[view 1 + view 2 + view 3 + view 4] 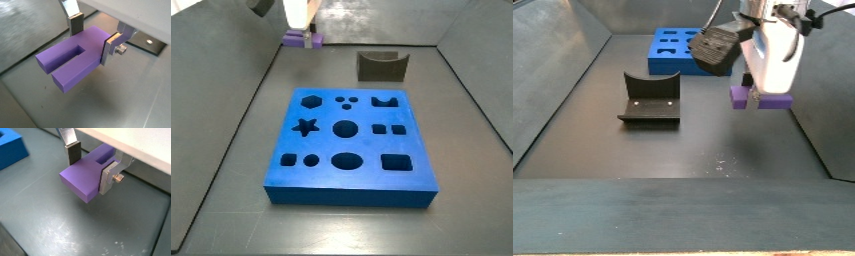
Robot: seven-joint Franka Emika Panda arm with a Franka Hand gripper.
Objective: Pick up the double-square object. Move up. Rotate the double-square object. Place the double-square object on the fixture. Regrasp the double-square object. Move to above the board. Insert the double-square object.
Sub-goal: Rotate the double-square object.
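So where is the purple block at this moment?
The block is held in the gripper, above the floor; in a side view it is beyond the board's far left corner, left of the fixture.

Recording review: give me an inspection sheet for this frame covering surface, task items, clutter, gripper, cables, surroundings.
Surface: dark grey floor, scuffed.
Double-square object: purple, clamped in the gripper, lifted off the floor.
Fixture: on the floor, nothing on it.
Board: blue, flat on the floor, no piece seen in its cut-outs.
Clutter: nothing seen.
Gripper: shut on the object, away from the board and fixture.
Cables: dark cable at the wrist.
Surroundings: grey walls.
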